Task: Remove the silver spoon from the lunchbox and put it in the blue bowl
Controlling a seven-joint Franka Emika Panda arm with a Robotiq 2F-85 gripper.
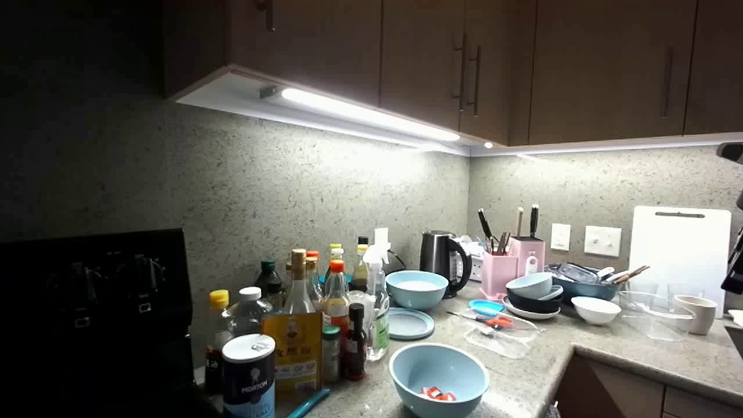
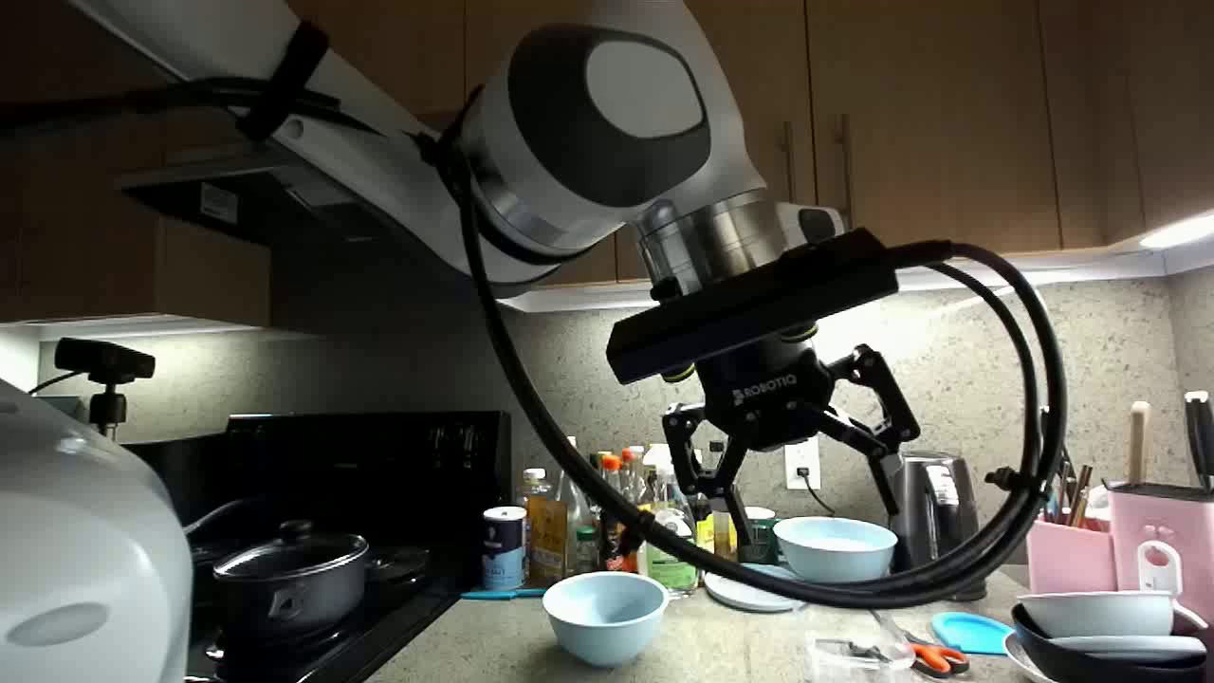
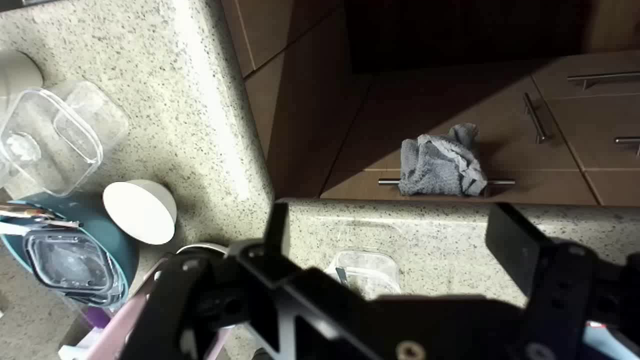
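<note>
Speckled bench [image 1: 516, 377] shows in both exterior views, a blue bowl [image 1: 441, 366] near bottom centre; right of centre in an exterior view, the gripper [image 2: 818, 518] hangs spread wide.

In my wrist view, my gripper [image 3: 389, 222] partly hides the blue bowl [image 3: 602, 344] at four o'clock; a cup [image 3: 17, 75] is cropped at ten.

towel [image 3: 441, 167]: rough cloth | kettle [image 1: 434, 255]: shiny metal | blue bowl [image 1: 441, 367]: smooth | countertop [image 3: 150, 115]: glossy
</note>
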